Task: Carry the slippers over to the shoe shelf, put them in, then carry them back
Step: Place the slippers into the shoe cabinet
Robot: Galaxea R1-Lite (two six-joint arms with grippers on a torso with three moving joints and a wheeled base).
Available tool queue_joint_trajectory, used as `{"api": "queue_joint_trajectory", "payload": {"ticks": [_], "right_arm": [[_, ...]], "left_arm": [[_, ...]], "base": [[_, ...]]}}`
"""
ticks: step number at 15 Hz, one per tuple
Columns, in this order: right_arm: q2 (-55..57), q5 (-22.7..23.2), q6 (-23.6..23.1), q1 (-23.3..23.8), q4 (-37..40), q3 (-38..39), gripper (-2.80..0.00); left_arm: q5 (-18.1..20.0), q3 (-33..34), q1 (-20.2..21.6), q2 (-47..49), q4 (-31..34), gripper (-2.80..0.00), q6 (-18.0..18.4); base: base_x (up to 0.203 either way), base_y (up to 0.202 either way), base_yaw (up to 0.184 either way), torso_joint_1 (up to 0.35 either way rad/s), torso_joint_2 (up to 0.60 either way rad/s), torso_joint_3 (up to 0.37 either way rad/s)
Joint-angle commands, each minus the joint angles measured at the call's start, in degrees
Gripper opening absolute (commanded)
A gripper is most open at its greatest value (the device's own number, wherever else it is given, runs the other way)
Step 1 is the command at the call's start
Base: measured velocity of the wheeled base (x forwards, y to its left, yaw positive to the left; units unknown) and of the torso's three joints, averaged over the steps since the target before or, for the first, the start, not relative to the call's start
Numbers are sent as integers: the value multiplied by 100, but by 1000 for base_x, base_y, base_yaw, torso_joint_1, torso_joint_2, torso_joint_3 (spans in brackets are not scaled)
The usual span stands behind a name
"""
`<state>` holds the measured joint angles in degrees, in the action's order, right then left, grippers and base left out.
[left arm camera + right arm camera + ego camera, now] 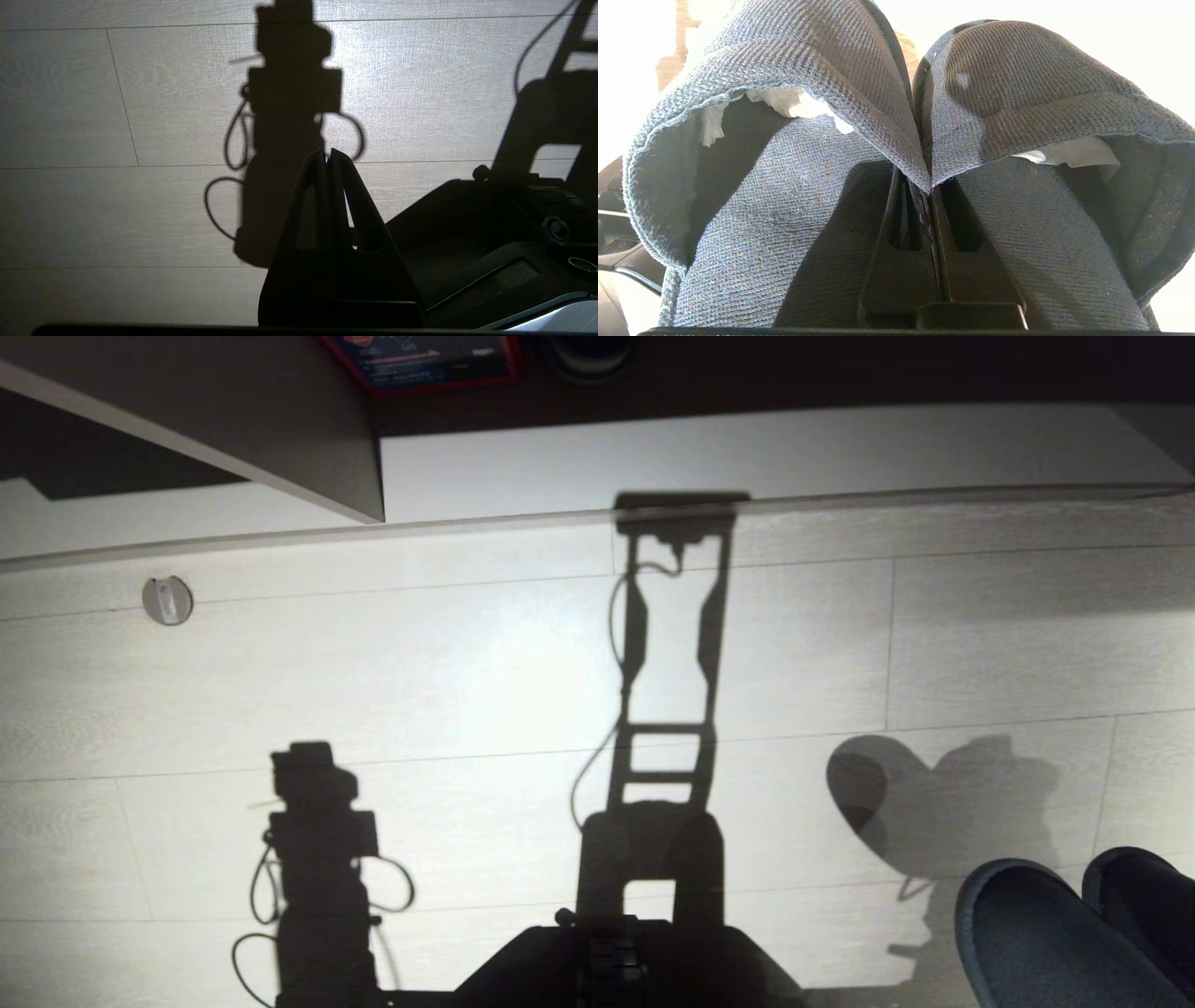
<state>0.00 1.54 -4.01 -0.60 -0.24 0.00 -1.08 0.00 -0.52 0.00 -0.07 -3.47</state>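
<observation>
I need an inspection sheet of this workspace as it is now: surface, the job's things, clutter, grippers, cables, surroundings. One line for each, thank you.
Surface: pale wood-look floor, brightly lit, with the robot's shadows on it.
Job's things: slippers, grey-blue knit, pinched together by their inner edges and held off the floor; white stuffing shows inside; the toes show at the head view's lower right. Shoe shelf: a pale unit stands ahead; which compartment, cannot tell.
Clutter: small round disc on the floor.
Grippers: right gripper shut on the slippers; left gripper shut, empty, above the floor.
Cables: seen only as shadows.
Surroundings: a red-edged box in the dark recess.
</observation>
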Motion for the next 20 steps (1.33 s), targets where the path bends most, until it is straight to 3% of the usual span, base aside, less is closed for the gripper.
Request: {"api": "queue_joint_trajectory", "payload": {"ticks": [1,8,11,14,20], "right_arm": [[-9,5,-3,-2,-2,0,-280],[13,-18,-42,-2,53,-105,-280],[234,76,-47,-2,635,-855,-280],[832,109,-17,-18,641,-1439,-280],[2525,92,241,-61,-1138,-1755,-280]], "left_arm": [[-7,0,0,0,-1,-280,-4],[-6,0,0,0,-1,-280,5],[2,0,0,0,-1,-280,-4],[-7,0,0,0,-1,-280,-4],[-3,0,0,0,-1,-280,-4]], "base": [[0,0,0,0,0,0],[0,0,0,0,0,0],[0,0,0,0,0,0],[0,0,0,0,0,0],[0,0,0,0,0,0]]}}
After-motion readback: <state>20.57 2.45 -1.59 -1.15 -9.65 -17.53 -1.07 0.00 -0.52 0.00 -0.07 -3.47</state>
